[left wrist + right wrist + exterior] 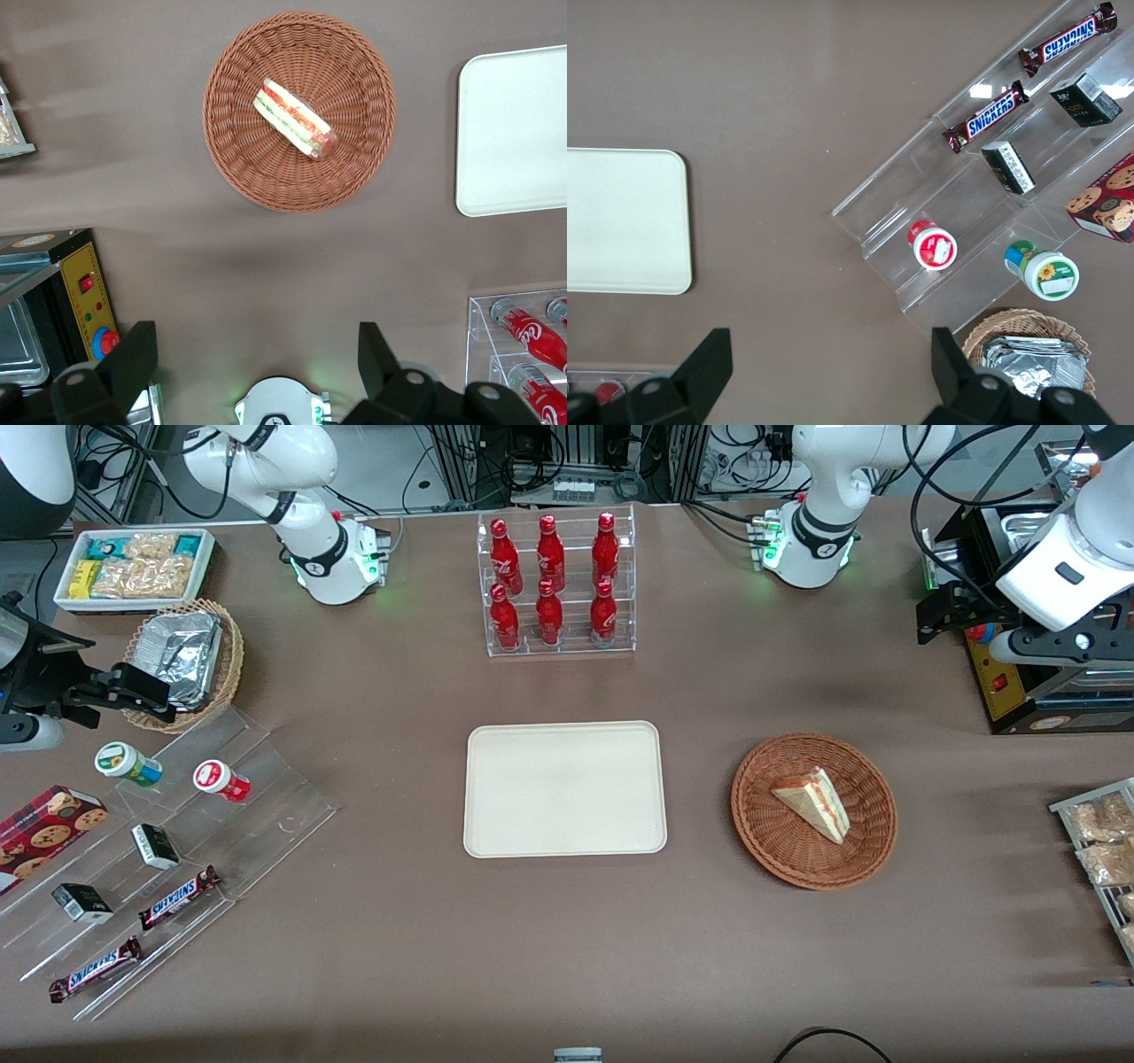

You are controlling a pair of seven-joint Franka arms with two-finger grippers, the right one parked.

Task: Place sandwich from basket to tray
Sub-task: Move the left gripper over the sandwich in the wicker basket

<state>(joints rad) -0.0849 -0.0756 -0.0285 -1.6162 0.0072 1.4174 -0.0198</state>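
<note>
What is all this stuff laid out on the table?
sandwich: one, white triangular wedge, in the basket
basket: one, reddish-brown wicker, beside the tray
tray: one, cream, mid-table
cola bottles: six, red, in a clear rack
Snickers bars: two, on clear steps at the end away from the parked arm
foil containers: silver, in a tan basket
gripper: one, black, open, high above the table by the toaster oven
</note>
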